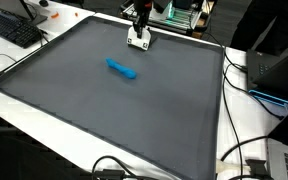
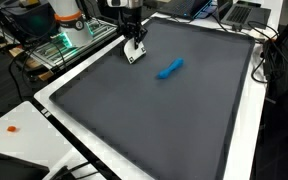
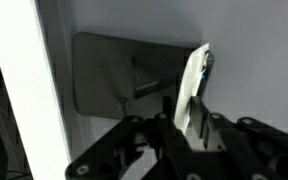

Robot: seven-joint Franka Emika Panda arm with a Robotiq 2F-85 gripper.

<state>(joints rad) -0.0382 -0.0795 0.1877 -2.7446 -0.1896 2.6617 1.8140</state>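
Dark mat (image 1: 94, 120) covers the desk (image 1: 246, 120). Mid-mat lies a blue bone-shaped toy (image 1: 123, 69), flat and alone. Well beyond it, at the mat's far edge, the gripper (image 1: 139, 36) is closing on a white piece (image 1: 139, 44), seen edge-on in the wrist view (image 3: 192, 90). Keyboard (image 1: 14, 30) at the far corner

Setting: robotics lab or office workbench. Evidence: white tabletop (image 2: 246, 120) under a dark grey mat (image 1: 134, 110); black keyboard (image 1: 14, 30) past one corner; loose black cables (image 1: 246, 150) along an edge; laptop (image 2: 239, 12) beyond another corner; lit electronics rack (image 2: 69, 40) beside an edge.
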